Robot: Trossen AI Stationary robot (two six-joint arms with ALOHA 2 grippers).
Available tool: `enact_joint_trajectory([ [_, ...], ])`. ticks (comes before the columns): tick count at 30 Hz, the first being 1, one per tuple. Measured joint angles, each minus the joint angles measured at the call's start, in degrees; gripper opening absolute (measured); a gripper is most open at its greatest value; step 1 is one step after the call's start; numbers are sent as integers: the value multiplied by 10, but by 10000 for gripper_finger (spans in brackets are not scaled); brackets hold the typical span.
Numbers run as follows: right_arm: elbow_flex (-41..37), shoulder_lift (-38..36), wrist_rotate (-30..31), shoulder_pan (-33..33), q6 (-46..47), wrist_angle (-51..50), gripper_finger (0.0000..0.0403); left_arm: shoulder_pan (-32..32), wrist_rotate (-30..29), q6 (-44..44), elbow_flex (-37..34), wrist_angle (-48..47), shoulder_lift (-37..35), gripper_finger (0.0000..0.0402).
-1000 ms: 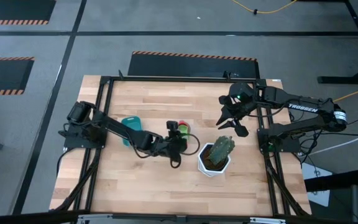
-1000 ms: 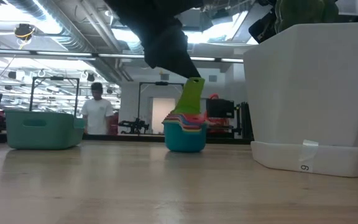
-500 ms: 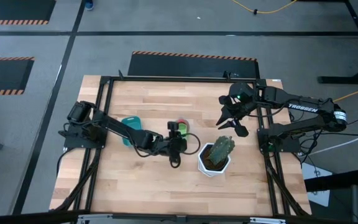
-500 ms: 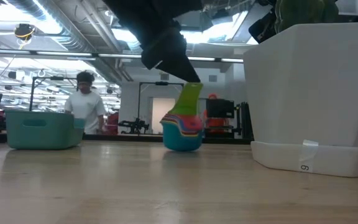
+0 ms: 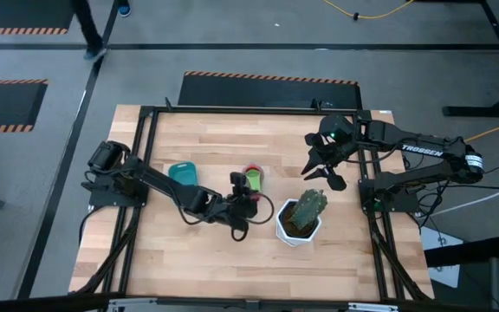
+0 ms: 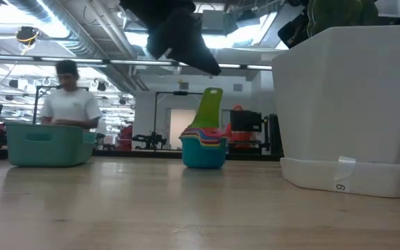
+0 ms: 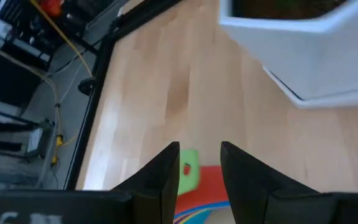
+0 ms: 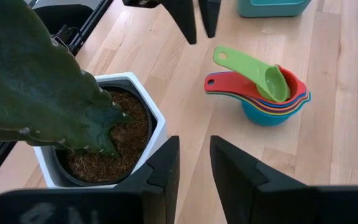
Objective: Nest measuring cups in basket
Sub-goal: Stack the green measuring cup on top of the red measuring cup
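The measuring cups stand nested in one stack inside the largest blue cup, which rests on the table mid-way across. The green cup lies on top, tilted, with its handle pointing up. My left gripper hovers open just above that handle, clear of it. The teal basket sits on the table to the left of the stack. My right gripper waits open and in the air at the table's right side.
A white hexagonal pot with a green cactus stands just right of the cups and nearer the near edge. Bare wood lies between the stack and the basket. A person walks in the room behind the table.
My left gripper has risen higher above the stack. Half a second ago the stack was tipped to one side. It now sits flat on the table again, with the green handle still pointing up.
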Motion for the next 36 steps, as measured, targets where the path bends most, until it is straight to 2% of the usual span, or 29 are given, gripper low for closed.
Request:
enact_joint_trajectory([
  [12, 0, 0, 0, 0, 0, 1, 94, 13, -3, 21, 0, -19, 6, 110],
  [21, 0, 0, 0, 0, 0, 1, 94, 32, 47, 21, 0, -19, 6, 110],
  [36, 0, 0, 0, 0, 0, 1, 94, 28, 47, 21, 0, -22, 6, 110],
])
